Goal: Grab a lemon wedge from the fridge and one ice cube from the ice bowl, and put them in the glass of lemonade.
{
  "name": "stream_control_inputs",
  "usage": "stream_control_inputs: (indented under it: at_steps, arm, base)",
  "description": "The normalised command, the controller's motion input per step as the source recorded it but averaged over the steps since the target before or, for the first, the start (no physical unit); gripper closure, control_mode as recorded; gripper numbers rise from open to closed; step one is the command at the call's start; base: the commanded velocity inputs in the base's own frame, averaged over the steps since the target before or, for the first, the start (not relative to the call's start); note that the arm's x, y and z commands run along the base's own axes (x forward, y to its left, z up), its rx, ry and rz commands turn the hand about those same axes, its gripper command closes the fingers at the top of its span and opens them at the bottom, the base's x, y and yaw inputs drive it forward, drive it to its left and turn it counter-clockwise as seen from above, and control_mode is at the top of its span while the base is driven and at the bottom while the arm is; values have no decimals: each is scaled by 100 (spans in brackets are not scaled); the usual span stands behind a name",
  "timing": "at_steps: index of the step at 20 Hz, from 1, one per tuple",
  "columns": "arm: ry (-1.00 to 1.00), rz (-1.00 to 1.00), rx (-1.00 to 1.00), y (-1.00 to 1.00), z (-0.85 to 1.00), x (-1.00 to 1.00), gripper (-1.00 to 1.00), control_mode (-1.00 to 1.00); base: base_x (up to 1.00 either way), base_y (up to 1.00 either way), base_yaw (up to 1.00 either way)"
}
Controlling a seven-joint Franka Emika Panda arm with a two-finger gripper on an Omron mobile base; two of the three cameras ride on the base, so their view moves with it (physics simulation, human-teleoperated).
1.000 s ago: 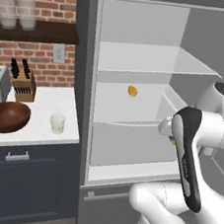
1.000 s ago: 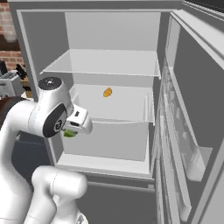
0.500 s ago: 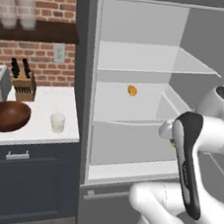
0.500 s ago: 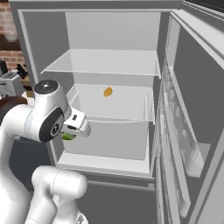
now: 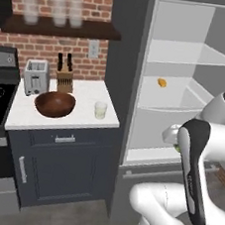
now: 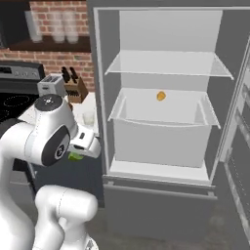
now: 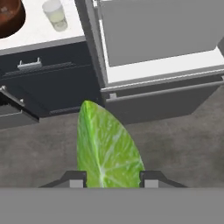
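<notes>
Two fingertips of the claw point(image 7: 110, 180) pinch the lemon wedge point(image 7: 107, 148) at lower centre; glass of lemonade point(image 7: 55, 15) upper left

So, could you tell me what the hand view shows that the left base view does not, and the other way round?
The hand view gives a close look at the lemon wedge, bright green and held between the two fingertips of the gripper, above the grey floor. The left base view adds the toaster, the knife block, the small orange-yellow piece on a fridge shelf, and the jars on the wall shelf. Both show the glass of lemonade and the ice bowl on the white counter, and the open fridge.
</notes>
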Motion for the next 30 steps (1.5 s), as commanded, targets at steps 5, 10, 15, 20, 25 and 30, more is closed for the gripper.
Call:
stream_control_inputs:
  at_steps: [5, 10, 15, 20, 25, 30]
  arm:
    - [0, 0, 0, 0, 0, 0, 100, 100]
    - [0, 0, 0, 0, 0, 0, 100, 100]
    - [0, 0, 0, 0, 0, 0, 100, 100]
    - [0, 0, 0, 0, 0, 0, 100, 100]
    - [0, 0, 0, 0, 0, 0, 100, 100]
    - [0, 0, 0, 0, 0, 0, 100, 100]
  base:
    - [20, 100, -13]
    - [33, 67, -27]
    - [43, 44, -28]
    - [50, 18, -17]
    - [56, 39, -11]
    - [40, 50, -13]
